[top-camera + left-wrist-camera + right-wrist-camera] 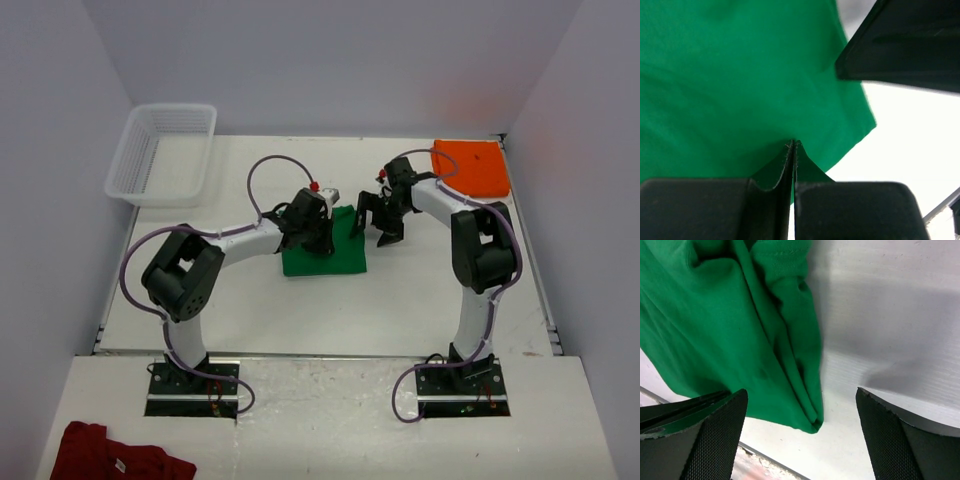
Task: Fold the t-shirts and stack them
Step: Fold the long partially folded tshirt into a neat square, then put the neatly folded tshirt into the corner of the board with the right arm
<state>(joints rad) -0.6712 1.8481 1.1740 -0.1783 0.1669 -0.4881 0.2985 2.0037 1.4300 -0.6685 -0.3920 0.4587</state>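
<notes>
The green t-shirt [325, 252] lies folded into a rectangle at the table's middle. My left gripper [318, 232] is shut, and its tips [792, 145] rest on the green cloth [730, 85] with nothing between them. At the shirt's right edge, my right gripper [378, 226] hangs open. The shirt's folded corner [807, 420] lies on the table between the right gripper's [800, 407] wide-apart pads [715, 435], which do not touch it. The orange t-shirt [470, 167] lies folded flat at the back right corner.
A white mesh basket [165, 150] stands at the back left. A dark red garment [115, 455] lies on the near ledge, left of the left arm's base. Walls close in the table on three sides. A black part of the right arm [900, 45] looms in the left wrist view.
</notes>
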